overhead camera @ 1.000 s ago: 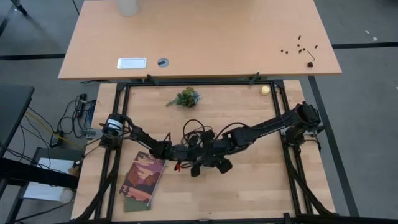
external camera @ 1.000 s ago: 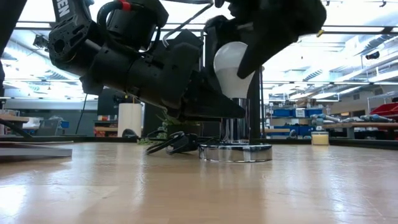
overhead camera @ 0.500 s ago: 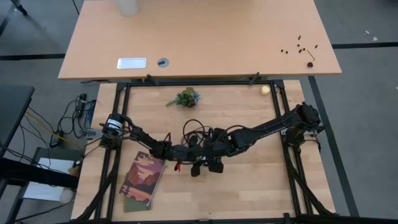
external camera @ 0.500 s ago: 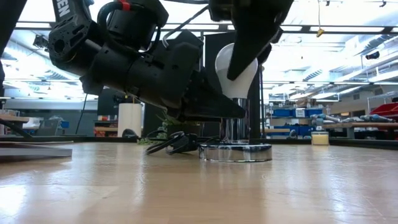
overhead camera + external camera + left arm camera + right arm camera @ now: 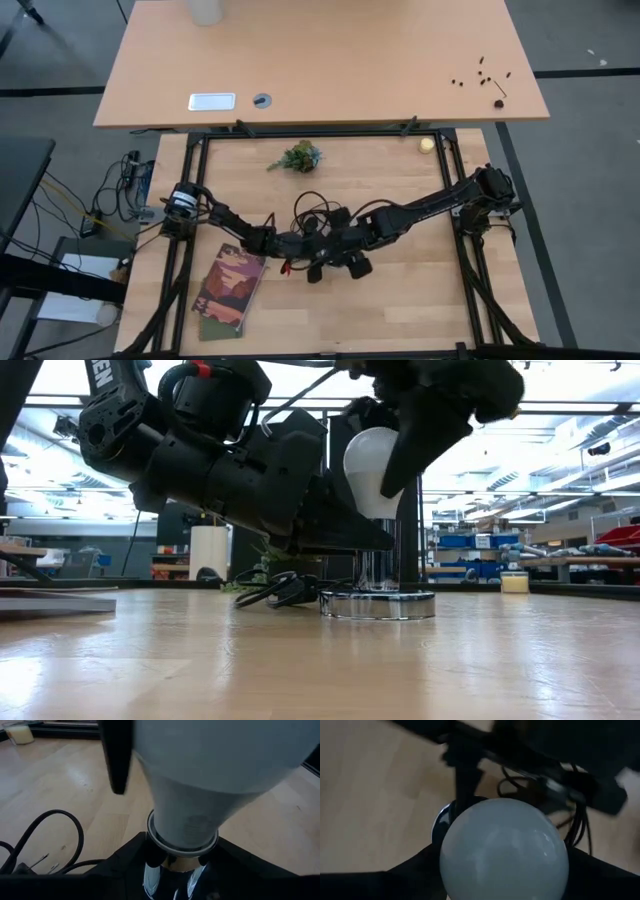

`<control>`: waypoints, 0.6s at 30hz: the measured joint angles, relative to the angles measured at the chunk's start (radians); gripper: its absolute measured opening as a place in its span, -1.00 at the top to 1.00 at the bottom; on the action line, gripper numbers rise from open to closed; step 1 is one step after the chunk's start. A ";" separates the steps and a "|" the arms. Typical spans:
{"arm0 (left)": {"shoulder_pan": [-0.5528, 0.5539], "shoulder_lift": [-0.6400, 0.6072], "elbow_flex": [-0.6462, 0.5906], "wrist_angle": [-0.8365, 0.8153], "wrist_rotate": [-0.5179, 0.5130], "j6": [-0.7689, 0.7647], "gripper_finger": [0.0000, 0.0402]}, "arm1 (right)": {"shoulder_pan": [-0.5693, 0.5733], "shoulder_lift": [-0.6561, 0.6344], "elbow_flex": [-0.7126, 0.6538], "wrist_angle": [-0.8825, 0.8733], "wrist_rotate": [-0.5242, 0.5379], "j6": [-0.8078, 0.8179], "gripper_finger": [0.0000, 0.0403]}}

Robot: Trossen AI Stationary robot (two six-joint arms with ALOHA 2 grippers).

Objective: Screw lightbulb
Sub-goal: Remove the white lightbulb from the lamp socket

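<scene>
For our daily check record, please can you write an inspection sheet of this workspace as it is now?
Surface: wooden table inside a black frame, no spill seen.
Job's things: lightbulb stands upright in the socket stem above the round silver base.
Clutter: booklet near the left arm; small plant and pale yellow round object at the far edge.
Grippers: left gripper holds the socket stem just under the bulb; right gripper has a finger on each side of the bulb's globe.
Cables: black cord loops on the table beside the socket.
Surroundings: second desk beyond the table, with small dark bits on it; shelves in the room behind; no person seen.
</scene>
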 joint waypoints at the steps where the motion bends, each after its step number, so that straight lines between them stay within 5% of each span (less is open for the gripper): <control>1: 0.000 0.000 0.000 0.000 0.000 0.003 0.04 | -0.001 0.000 0.000 0.002 -0.008 -0.067 -0.31; 10: 0.000 0.000 0.000 0.001 0.004 0.011 0.04 | -0.015 0.000 -0.001 0.004 -0.023 -0.611 -0.41; 18: 0.000 0.000 0.000 0.001 0.004 0.011 0.04 | -0.015 0.000 -0.001 0.005 -0.025 -0.742 -0.41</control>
